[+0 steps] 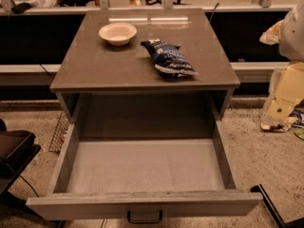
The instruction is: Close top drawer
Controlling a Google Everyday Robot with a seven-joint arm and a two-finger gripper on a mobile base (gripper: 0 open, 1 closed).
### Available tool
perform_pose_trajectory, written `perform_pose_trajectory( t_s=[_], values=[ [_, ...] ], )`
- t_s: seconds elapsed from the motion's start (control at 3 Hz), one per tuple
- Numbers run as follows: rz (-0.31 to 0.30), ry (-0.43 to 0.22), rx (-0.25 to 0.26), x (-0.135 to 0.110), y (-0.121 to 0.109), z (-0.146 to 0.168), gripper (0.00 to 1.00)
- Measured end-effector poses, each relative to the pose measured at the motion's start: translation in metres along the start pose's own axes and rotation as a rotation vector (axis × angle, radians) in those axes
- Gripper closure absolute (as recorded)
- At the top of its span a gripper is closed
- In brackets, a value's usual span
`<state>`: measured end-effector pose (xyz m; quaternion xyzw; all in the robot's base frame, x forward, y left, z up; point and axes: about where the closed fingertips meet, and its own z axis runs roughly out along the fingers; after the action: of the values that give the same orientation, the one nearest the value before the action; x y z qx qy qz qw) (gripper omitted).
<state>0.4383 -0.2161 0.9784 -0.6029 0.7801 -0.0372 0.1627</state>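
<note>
The top drawer is pulled far out of the grey cabinet. It is a wide, deep box with a bare pale grey floor. Its flat front runs along the bottom of the camera view, with a small black bar handle at the middle of its lower edge. The drawer is empty. The gripper shows at the right edge of this view. The lower drawers are hidden below the open one.
A white bowl and a blue snack bag lie on the cabinet top. A thin black bar slants up by the drawer's front right corner. A dark object stands at the left. Snack bags lie on the floor at the right.
</note>
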Motion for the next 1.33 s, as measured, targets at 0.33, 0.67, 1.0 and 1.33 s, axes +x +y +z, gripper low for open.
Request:
perform_pose_trajectory(
  t_s=[0.33, 0.67, 1.0, 1.33],
  values=[
    [0.000, 0.000, 0.000, 0.000, 0.000, 0.000, 0.00],
    [0.018, -0.003, -0.007, 0.014, 0.010, 0.005, 0.00],
    [0.044, -0.019, -0.024, 0.038, 0.035, 0.019, 0.00],
    [0.097, -0.030, -0.047, 0.073, 0.069, 0.044, 0.16]
  ],
)
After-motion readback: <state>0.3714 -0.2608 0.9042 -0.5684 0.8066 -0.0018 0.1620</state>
